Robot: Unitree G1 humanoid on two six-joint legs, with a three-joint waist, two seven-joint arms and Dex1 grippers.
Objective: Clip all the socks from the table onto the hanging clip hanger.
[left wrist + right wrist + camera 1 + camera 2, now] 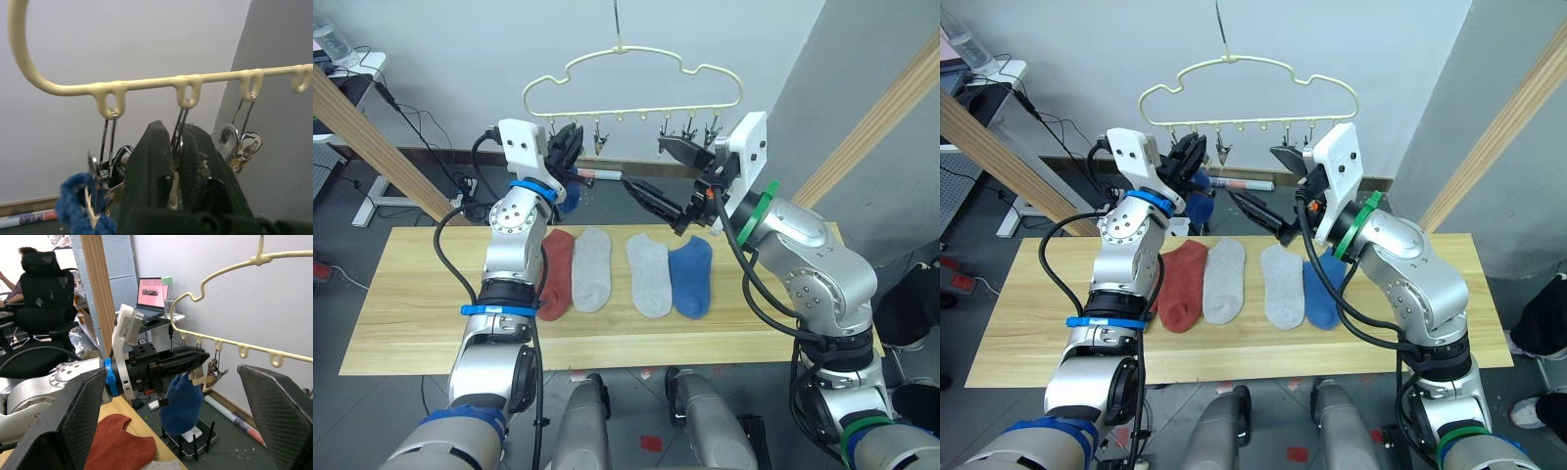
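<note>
**Left gripper at the hanger clips, right gripper wide open**

Table (pixel 401 338): five socks flat in a row near the middle: two rust-red socks (pixel 557 274), grey sock (pixel 592 266), second grey sock (pixel 649 274), blue sock (pixel 691 276). Red touches the first grey, second grey touches blue.

Clip hanger (pixel 631 69) hangs above and behind the table. A second blue sock (pixel 182 404) dangles under its left-end clips.

Left gripper (pixel 198 360) is up at those clips, fingers closed tight around a metal clip (pixel 177 142).

Right gripper (pixel 651 171) is just beside the hanger's right end, jaws spread wide, holding nothing.
</note>
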